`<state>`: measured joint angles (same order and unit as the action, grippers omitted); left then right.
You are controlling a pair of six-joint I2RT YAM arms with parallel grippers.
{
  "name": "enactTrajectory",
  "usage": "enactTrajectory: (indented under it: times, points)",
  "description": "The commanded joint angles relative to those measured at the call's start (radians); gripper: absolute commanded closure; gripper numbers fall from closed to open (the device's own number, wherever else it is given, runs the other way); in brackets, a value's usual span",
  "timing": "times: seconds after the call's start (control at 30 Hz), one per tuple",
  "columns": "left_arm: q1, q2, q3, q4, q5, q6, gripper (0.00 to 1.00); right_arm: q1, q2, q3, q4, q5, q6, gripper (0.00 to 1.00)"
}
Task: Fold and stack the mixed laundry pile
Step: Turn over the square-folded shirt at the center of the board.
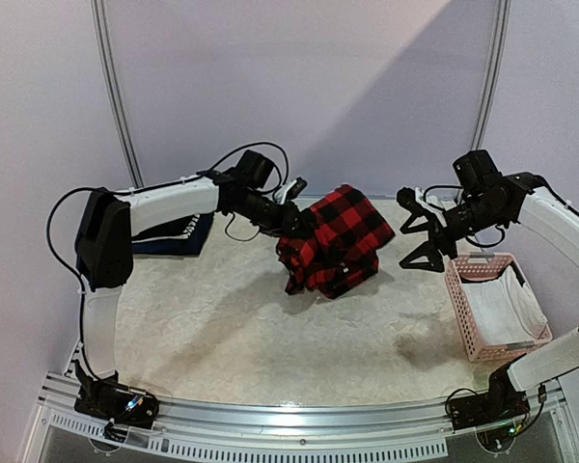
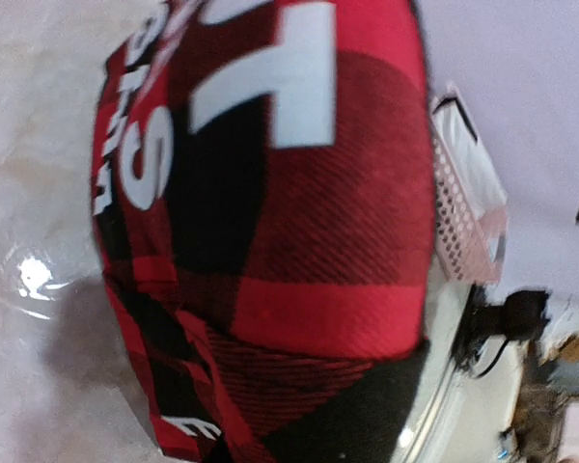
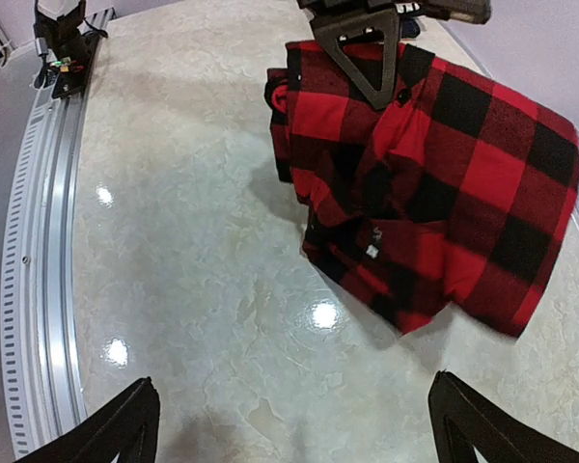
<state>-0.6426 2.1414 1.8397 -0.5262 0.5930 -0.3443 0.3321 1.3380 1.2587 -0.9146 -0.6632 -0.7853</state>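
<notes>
A red-and-black plaid flannel shirt (image 1: 340,241) hangs bunched above the middle of the table, its lower edge near the surface. My left gripper (image 1: 289,224) is shut on the shirt's left side; from the right wrist view its fingers (image 3: 372,68) pinch the top of the cloth (image 3: 444,193). In the left wrist view the plaid (image 2: 299,260) fills the middle of the frame and hides my own fingers. My right gripper (image 1: 421,237) hovers just right of the shirt, wide open and holding nothing (image 3: 294,424). Dark navy folded clothes (image 1: 179,237) lie at the back left.
A pink slatted basket (image 1: 460,313) stands at the right edge with a white garment (image 1: 510,307) inside. The pale marbled table (image 1: 222,328) stretches in front of the shirt. A metal rail (image 1: 299,424) runs along the near edge by the arm bases.
</notes>
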Motion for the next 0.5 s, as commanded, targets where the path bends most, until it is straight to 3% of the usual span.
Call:
enactTrajectory:
  times: [0.0, 0.1, 0.17, 0.27, 0.4, 0.47]
  points:
    - [0.066, 0.005, -0.165, 0.549, 0.157, -0.545, 1.0, -0.017, -0.02, 0.004, 0.017, 0.017, 0.045, 0.02]
    - [0.089, 0.018, -0.259, 0.895, 0.177, -0.817, 1.0, -0.021, -0.02, -0.008, 0.017, 0.015, 0.047, 0.02]
    - [0.097, 0.025, -0.336, 1.185, 0.124, -1.027, 1.0, -0.021, -0.023, -0.018, 0.023, 0.012, 0.049, 0.02]
    - [0.097, 0.03, -0.388, 1.449, 0.023, -1.2, 1.0, -0.021, -0.026, -0.032, 0.038, 0.001, 0.061, 0.02]
    - [0.09, -0.063, -0.535, 1.441, -0.137, -1.196, 1.0, -0.022, -0.022, -0.038, 0.045, -0.006, 0.073, 0.02]
    - [0.081, -0.143, -0.653, 1.392, -0.282, -1.171, 1.0, -0.022, -0.02, -0.042, 0.043, -0.004, 0.075, 0.02]
